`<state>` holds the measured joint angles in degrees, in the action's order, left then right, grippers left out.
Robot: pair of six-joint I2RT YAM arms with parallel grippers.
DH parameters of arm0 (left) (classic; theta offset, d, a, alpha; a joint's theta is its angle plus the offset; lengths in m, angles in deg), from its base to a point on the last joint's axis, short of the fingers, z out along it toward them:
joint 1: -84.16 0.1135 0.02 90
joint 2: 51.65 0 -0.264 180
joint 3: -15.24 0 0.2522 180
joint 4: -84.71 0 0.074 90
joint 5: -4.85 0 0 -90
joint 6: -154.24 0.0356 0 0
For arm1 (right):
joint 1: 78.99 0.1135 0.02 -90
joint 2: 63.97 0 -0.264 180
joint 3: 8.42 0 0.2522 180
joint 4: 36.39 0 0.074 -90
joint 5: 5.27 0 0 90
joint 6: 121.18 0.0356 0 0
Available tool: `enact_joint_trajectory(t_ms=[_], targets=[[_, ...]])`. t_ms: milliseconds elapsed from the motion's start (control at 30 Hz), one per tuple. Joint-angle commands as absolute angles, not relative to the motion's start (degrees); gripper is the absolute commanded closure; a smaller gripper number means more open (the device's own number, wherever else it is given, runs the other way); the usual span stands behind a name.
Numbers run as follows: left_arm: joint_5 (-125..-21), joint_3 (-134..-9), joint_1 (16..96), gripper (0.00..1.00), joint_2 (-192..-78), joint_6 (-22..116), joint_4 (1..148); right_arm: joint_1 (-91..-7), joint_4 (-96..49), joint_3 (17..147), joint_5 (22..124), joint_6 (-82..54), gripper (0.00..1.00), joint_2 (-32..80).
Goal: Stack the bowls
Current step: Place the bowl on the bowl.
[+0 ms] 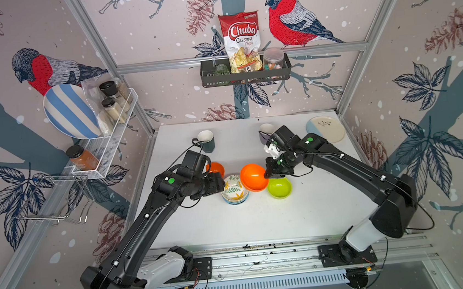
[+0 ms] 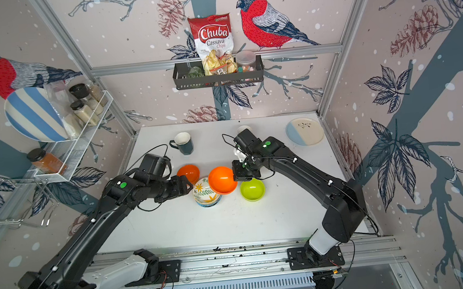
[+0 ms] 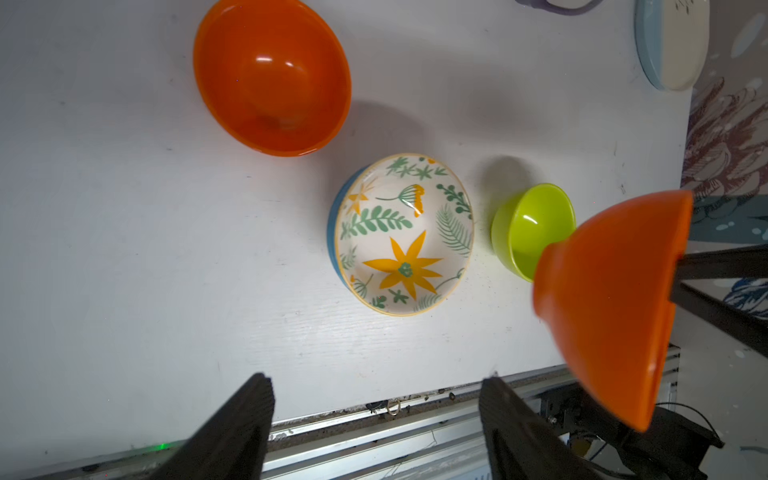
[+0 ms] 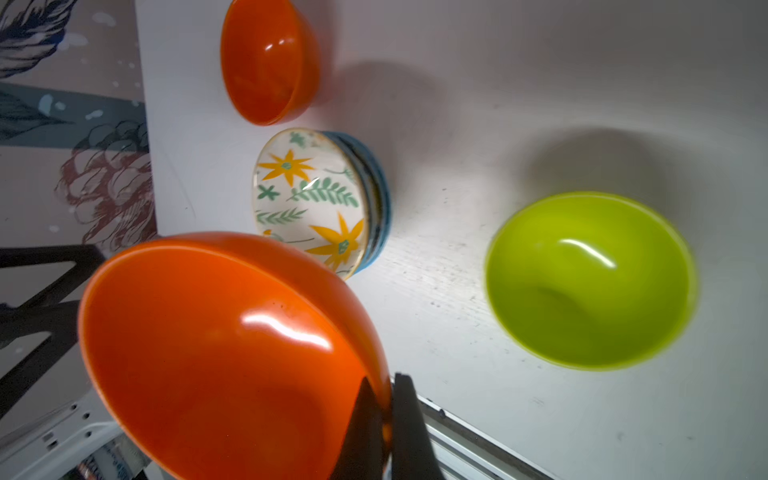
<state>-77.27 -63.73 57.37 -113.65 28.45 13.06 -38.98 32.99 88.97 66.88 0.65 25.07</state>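
While the right hand (image 4: pixel 383 386) pinches the tilted orange bowl (image 4: pixel 216 353) by its thin rim, seemingly light, stiff and slippery, the left hand (image 3: pixel 376 380) hangs released, empty.

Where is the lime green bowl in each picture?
In a top view: the glossy lime green round bowl, right of the stack.
In a top view: green bowl, same spot.
Left wrist: green bowl partly behind the lifted glossy orange bowl.
Right wrist: green bowl, fully seen.
Shared landmark: the yellow-flowered white bowl topping the stack.
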Motion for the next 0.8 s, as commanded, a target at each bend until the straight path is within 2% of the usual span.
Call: enact_joint_trajectory(t_ms=[0, 333, 767], targets=[[-77.6, -61.06, 60.17, 0.2, -110.63, 29.39, 12.23, -41.69, 35.9, 87.5, 68.22, -1.09, 1.0, 23.4], [-82.15, -55.99, 63.86, 0.22, -106.2, 33.0, 10.65, -47.62, 36.65, 81.51, 74.76, -3.05, 1.0, 22.17], [-80.19, -53.35, 63.97, 0.22, -106.36, 33.57, 12.81, -50.03, 30.97, 74.3, 75.91, -2.62, 1.0, 23.18]])
